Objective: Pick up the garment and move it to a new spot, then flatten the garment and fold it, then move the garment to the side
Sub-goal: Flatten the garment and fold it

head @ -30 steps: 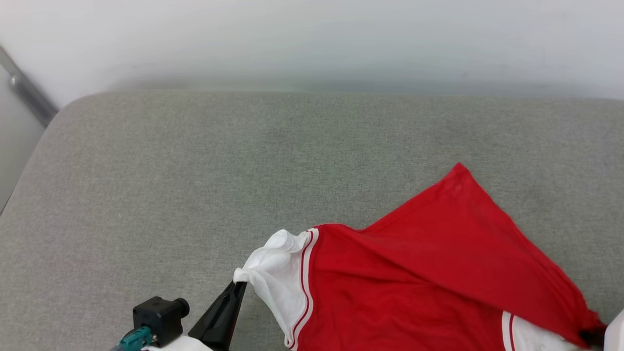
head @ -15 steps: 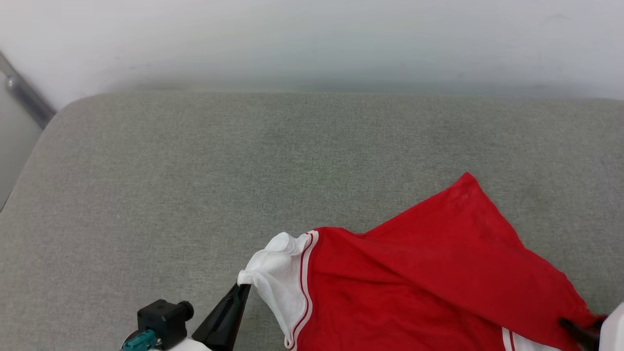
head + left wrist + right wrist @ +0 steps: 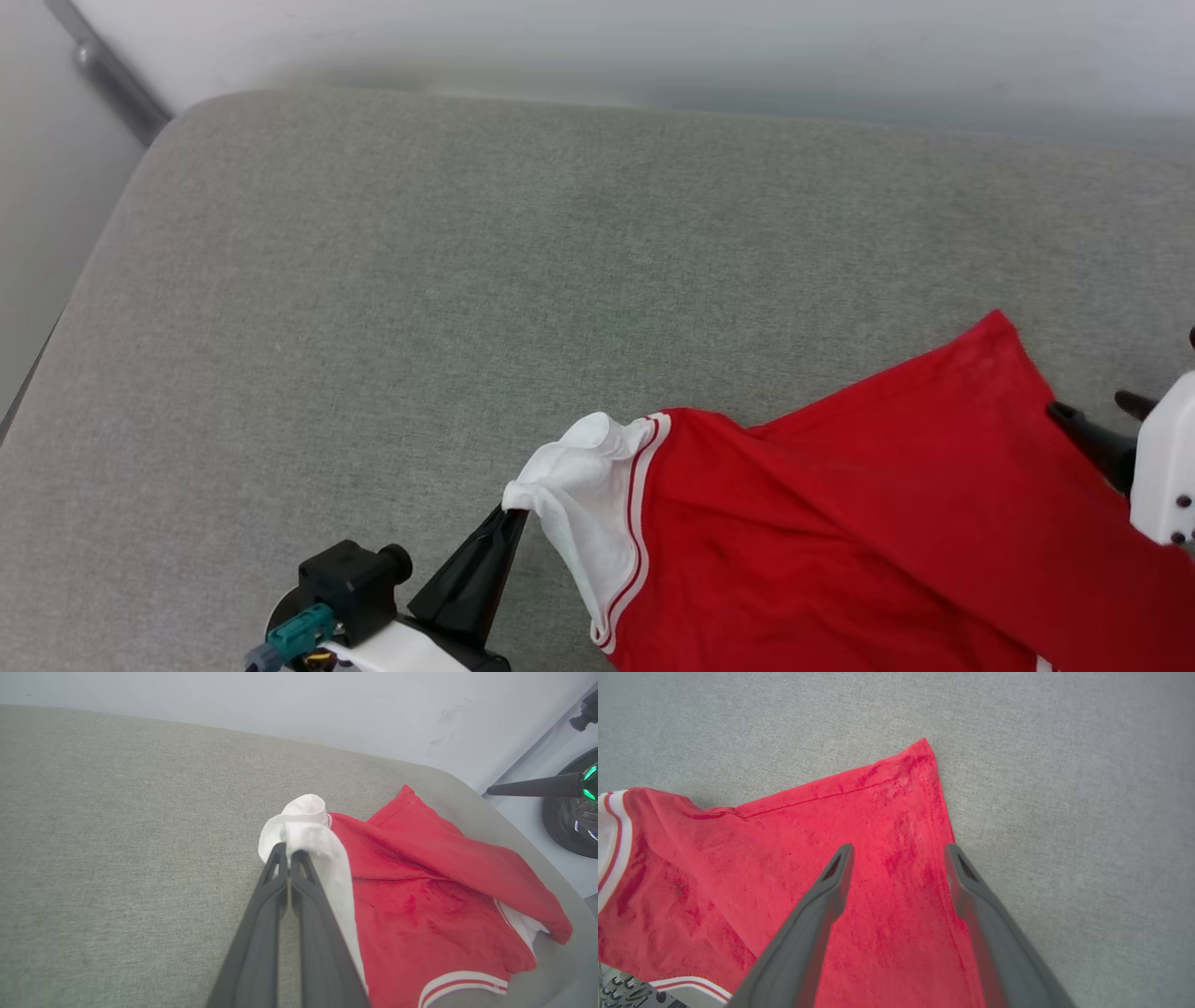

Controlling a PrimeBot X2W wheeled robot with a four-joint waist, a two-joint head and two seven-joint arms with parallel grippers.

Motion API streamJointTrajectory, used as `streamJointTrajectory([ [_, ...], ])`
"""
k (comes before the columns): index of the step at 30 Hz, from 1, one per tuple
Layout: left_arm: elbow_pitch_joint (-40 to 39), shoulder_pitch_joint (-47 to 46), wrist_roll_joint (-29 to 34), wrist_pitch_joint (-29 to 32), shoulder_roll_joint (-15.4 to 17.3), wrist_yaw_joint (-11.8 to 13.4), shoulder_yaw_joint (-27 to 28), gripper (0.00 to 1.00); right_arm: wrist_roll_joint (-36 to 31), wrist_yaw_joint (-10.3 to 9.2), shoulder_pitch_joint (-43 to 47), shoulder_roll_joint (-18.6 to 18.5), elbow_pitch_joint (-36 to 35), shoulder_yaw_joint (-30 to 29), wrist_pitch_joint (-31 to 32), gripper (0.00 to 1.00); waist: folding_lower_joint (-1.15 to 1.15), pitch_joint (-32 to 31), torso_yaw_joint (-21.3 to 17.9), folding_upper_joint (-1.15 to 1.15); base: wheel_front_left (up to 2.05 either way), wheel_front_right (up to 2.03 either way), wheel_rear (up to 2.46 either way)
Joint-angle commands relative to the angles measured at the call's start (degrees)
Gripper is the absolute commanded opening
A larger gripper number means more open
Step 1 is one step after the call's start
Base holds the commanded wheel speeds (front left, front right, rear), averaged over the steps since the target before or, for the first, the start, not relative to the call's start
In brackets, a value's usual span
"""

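My left gripper [image 3: 287, 851] pinched shut on the white sleeve [image 3: 306, 821] of the red jersey [image 3: 840, 541]. My right gripper [image 3: 899, 851] spread wide, empty, over the hem corner [image 3: 920, 765]. Jersey rumpled toward the grey cushion's [image 3: 373, 327] near right edge. Limp, light, likely slippery; I'd grip seamed hems, corners.

Grey cushion [image 3: 373, 280]: left half and far strip bare, open to passage. Obstacles: garment [image 3: 840, 523] spread over near right; wall [image 3: 653, 37] close behind the far edge.
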Motion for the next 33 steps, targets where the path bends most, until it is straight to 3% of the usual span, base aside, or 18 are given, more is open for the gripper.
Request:
streamJointTrajectory([
  [1,-0.38,-1.13,0.48,0.05,-0.39,-0.23,-0.29,0.00,-0.75,-0.02,-2.75,-0.28,1.50,0.51,0.65,1.00,0.00,2.42,2.36,0.00,0.00,0.00,0.00],
  [12,-0.90,-4.56,1.26,0.02,-2.35,-1.44,-2.57,0.00,-5.92,-0.02,-14.90,-1.83,13.37,1.41,5.08,1.00,0.00,8.98,8.59,0.00,0.00,0.00,0.00],
  [26,2.18,-6.40,0.64,-1.57,-4.45,-2.75,-4.09,0.00,-7.54,-0.04,-11.28,-2.30,23.87,4.54,6.25,1.00,0.00,12.41,12.91,0.00,0.00,0.00,0.00],
  [27,2.35,-6.53,0.59,-1.63,-4.54,-2.79,-4.12,0.00,-7.47,-0.04,-10.83,-2.21,24.28,4.85,6.57,0.74,0.00,12.44,13.01,0.00,0.00,0.00,0.00],
  [28,2.53,-6.60,0.56,-1.75,-4.63,-2.80,-4.18,0.00,-7.24,-0.03,-10.45,-2.22,24.52,5.37,6.79,0.31,0.00,12.43,13.09,0.00,0.00,0.00,0.00],
  [29,2.70,-6.62,0.54,-1.82,-4.70,-2.82,-4.22,0.00,-6.89,-0.03,-10.17,-2.28,24.56,5.80,6.81,0.00,0.00,12.35,13.13,0.00,0.00,0.00,0.00],
  [33,3.25,-6.84,0.49,-1.94,-4.68,-2.77,-4.17,0.00,-5.66,-0.02,-10.28,-3.23,23.70,7.10,5.26,0.00,0.00,11.39,12.80,0.00,0.00,0.00,0.00],
])
